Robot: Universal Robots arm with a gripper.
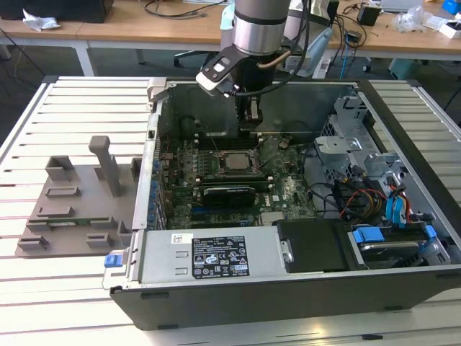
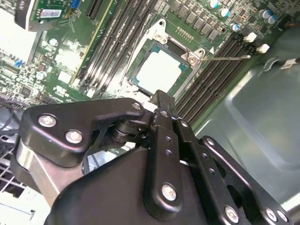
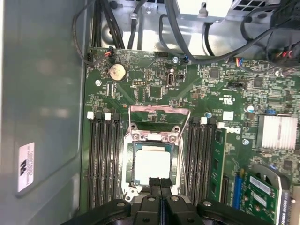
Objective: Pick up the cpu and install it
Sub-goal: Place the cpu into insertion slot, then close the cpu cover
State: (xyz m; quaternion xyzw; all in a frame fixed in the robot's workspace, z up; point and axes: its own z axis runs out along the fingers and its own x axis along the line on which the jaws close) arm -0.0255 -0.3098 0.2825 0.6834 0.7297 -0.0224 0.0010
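The gripper [image 3: 160, 181] has its jaws pressed together and empty, tips over one edge of the cpu [image 3: 151, 165]; contact cannot be told. The cpu lies flat in its socket [image 3: 129, 161], between memory slots [image 3: 103, 159]. Beyond it the bracket [image 3: 159, 108] stands swung open, and the case wall [image 3: 42, 93] rises just beside the slots.

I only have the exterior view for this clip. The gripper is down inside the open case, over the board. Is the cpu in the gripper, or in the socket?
Observer: In the first wrist view the cpu lies flat inside the socket, silvery top up.
Operator: Is the bracket shut over it?
Observer: No. The metal bracket is swung open and lies back beyond the socket, off the cpu.
Operator: And the gripper itself?
Observer: In the second wrist view the gripper is shut with nothing between its fingers, and its tips are by the socket's edge.
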